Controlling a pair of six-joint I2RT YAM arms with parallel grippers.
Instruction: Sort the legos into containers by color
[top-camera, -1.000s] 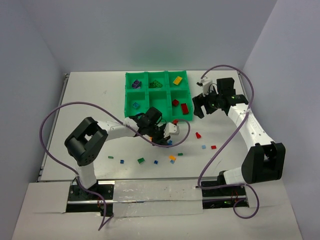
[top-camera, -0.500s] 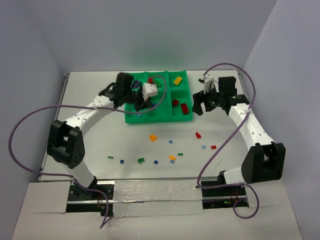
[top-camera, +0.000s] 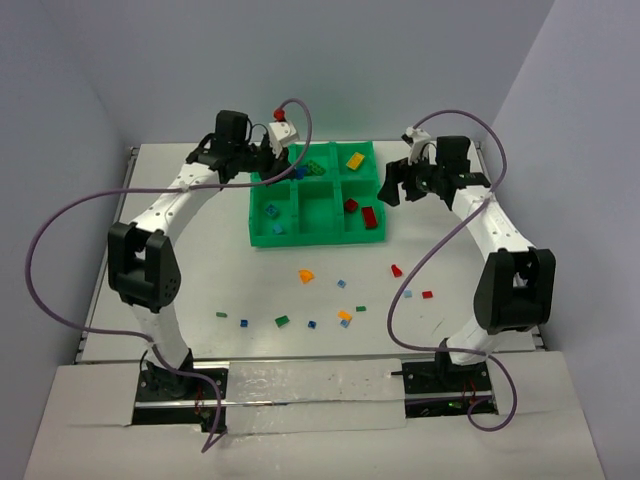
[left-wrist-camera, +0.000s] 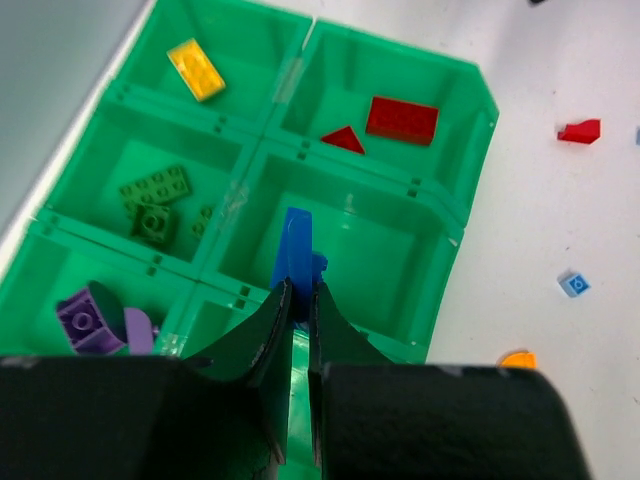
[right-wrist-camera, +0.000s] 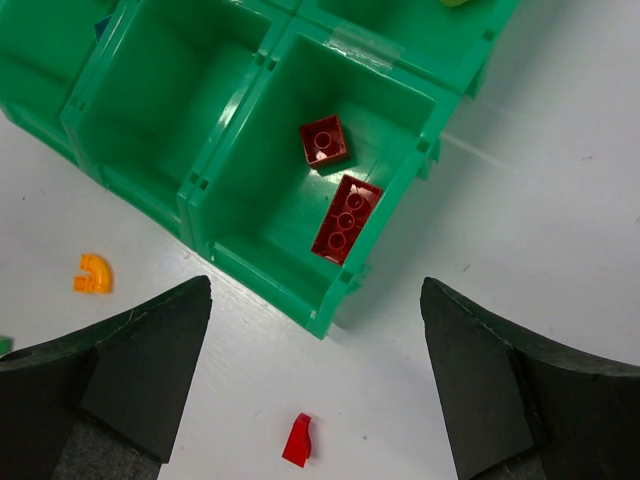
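My left gripper (top-camera: 291, 171) is shut on a blue brick (top-camera: 299, 173) and holds it above the back left part of the green tray (top-camera: 316, 238). In the left wrist view the blue brick (left-wrist-camera: 296, 252) stands on end between the shut fingertips (left-wrist-camera: 297, 292). The tray's (left-wrist-camera: 456, 214) compartments hold a yellow brick (left-wrist-camera: 195, 68), red pieces (left-wrist-camera: 402, 119), green bricks (left-wrist-camera: 155, 196) and purple bricks (left-wrist-camera: 86, 318). My right gripper (top-camera: 398, 192) is open and empty beside the tray's right side. In its view (right-wrist-camera: 315, 300) two red bricks (right-wrist-camera: 346, 217) lie in a corner compartment.
Several loose bricks lie on the white table in front of the tray: an orange curved piece (top-camera: 306, 275), a red slope (top-camera: 396, 270) (right-wrist-camera: 297, 440), a light blue piece (top-camera: 407, 294), a green one (top-camera: 282, 321), a blue one (top-camera: 243, 323). Purple cables arc from both arms.
My left arm has swung from the table in front of the tray to above its back left part, carrying the blue brick. My right gripper has shifted slightly toward the back.
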